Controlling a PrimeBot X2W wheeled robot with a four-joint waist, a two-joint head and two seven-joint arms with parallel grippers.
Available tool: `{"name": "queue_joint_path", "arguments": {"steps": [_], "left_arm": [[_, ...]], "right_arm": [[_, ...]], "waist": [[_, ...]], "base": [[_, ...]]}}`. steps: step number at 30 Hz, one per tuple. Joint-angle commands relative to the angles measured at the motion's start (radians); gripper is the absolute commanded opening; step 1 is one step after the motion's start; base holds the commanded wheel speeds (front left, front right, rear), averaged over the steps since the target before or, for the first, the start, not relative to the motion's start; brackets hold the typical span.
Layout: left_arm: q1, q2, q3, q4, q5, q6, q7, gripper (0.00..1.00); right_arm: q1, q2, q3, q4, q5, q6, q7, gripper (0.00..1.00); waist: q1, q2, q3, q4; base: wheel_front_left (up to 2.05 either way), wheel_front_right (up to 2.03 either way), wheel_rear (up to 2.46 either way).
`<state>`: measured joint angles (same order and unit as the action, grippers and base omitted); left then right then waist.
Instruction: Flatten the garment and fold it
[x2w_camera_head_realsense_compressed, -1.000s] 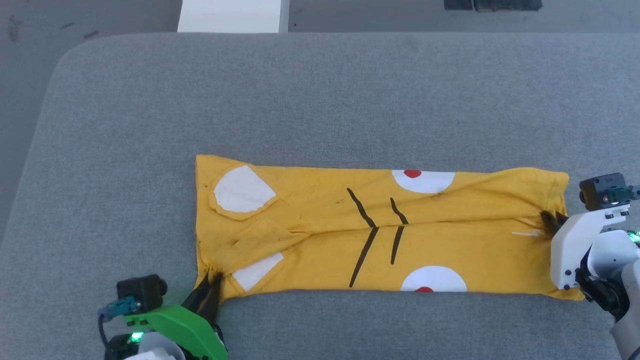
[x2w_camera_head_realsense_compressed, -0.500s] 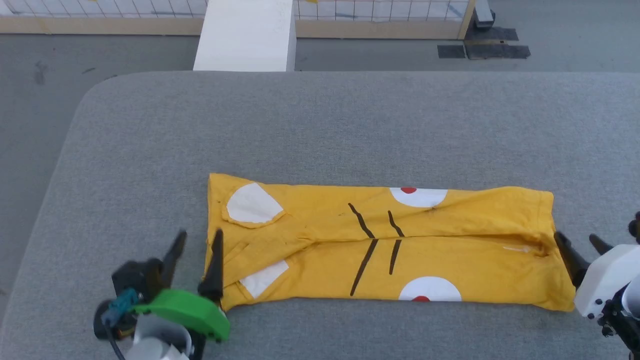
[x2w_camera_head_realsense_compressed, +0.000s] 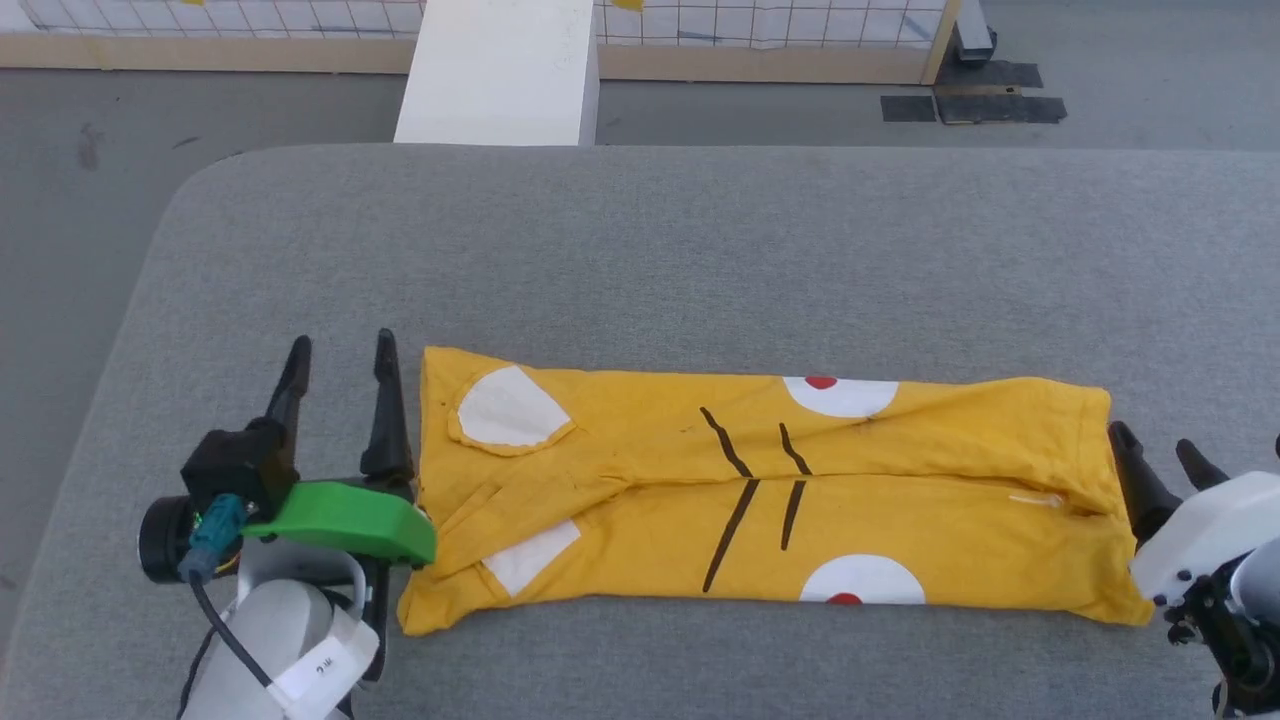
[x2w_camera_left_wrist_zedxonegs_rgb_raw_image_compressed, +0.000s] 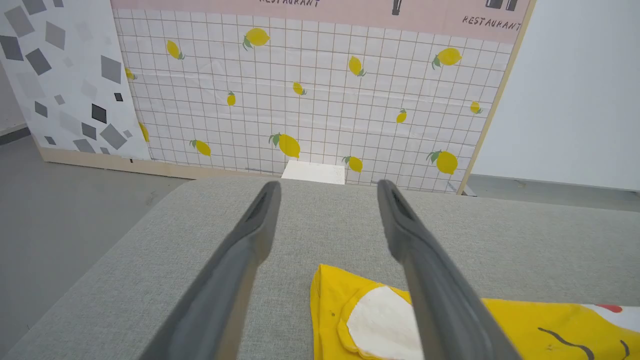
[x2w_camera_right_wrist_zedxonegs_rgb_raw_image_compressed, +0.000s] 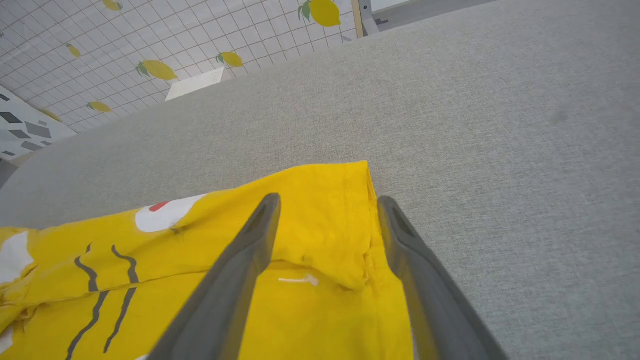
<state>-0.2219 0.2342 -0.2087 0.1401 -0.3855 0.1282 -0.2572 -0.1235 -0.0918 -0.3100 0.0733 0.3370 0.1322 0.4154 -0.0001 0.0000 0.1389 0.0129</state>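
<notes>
T-shirt (x2w_camera_head_realsense_compressed: 760, 500) lies folded lengthwise; my left gripper (x2w_camera_head_realsense_compressed: 342, 342) and right gripper (x2w_camera_head_realsense_compressed: 1154, 438) stand spread, empty. Pinching one layer next could unfold it.

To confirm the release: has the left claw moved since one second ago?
Yes. The left claw, now open, left the near left corner of the mustard-yellow cloth T-shirt and stands beside its left edge, nearer its far corner.

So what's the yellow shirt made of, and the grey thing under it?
The garment looks like thin, soft, matte cloth, maybe cotton: it wrinkles and has stitched hems. The grey surface seems covered in woven fabric, matte: a fine speckled weave shows.
</notes>
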Motion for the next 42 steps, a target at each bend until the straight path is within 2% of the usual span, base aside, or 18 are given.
{"name": "queue_joint_path", "arguments": {"steps": [1,11,19,20,21,22,23,30,37,42], "left_arm": [[-0.011,-0.010,0.015,0.002,0.019,-0.009,-0.004,1.00],[-0.012,-0.059,0.094,0.022,0.088,-0.067,-0.004,1.00],[-0.011,-0.095,0.130,0.038,0.119,-0.098,-0.004,1.00],[-0.009,-0.100,0.134,0.040,0.123,-0.101,-0.004,1.00],[-0.007,-0.103,0.139,0.041,0.126,-0.105,-0.004,1.00],[-0.005,-0.107,0.142,0.043,0.128,-0.107,-0.004,1.00],[-0.003,-0.110,0.147,0.044,0.131,-0.110,-0.004,1.00],[-0.006,-0.126,0.177,0.057,0.144,-0.130,-0.004,1.00],[-0.005,-0.139,0.201,0.062,0.156,-0.146,-0.005,1.00],[-0.005,-0.145,0.213,0.072,0.165,-0.158,-0.005,1.00]], "right_arm": [[-0.024,0.009,-0.018,0.018,-0.014,-0.002,0.012,1.00],[-0.172,0.039,-0.134,0.265,-0.117,-0.002,0.166,1.00],[-0.233,0.041,-0.119,0.406,-0.101,-0.002,0.349,1.00],[-0.233,0.041,-0.114,0.416,-0.090,-0.002,0.378,0.65],[-0.231,0.041,-0.108,0.417,-0.079,-0.002,0.402,0.37],[-0.228,0.041,-0.104,0.413,-0.073,-0.002,0.412,0.30],[-0.226,0.041,-0.103,0.398,-0.067,-0.002,0.408,0.00],[-0.203,0.041,-0.160,0.312,-0.137,-0.002,0.290,0.00],[-0.190,-0.014,-0.282,0.264,-0.362,-0.002,0.118,0.00],[-0.186,-0.023,-0.338,0.261,-0.485,-0.002,0.073,0.00]], "waist": [[0.0001,0.0000,0.002,-0.005],[0.0001,0.0000,0.031,-0.002],[0.0001,0.0000,0.037,0.006],[0.0001,0.0000,0.036,0.006],[0.0001,0.0000,0.034,0.006],[0.0001,0.0000,0.033,0.005],[0.0001,0.0000,0.032,0.004],[0.0001,0.0000,0.026,-0.003],[0.0001,0.0000,0.020,-0.008],[0.0001,0.0000,0.018,-0.010]], "base": [[0.00,0.00,0.00],[0.00,0.00,0.00],[0.00,0.00,0.00],[0.00,0.00,0.00],[0.00,0.00,0.00],[0.00,0.00,0.00],[0.00,0.00,0.00],[0.00,0.00,0.00],[0.00,0.00,0.00],[0.00,0.00,0.00]]}}
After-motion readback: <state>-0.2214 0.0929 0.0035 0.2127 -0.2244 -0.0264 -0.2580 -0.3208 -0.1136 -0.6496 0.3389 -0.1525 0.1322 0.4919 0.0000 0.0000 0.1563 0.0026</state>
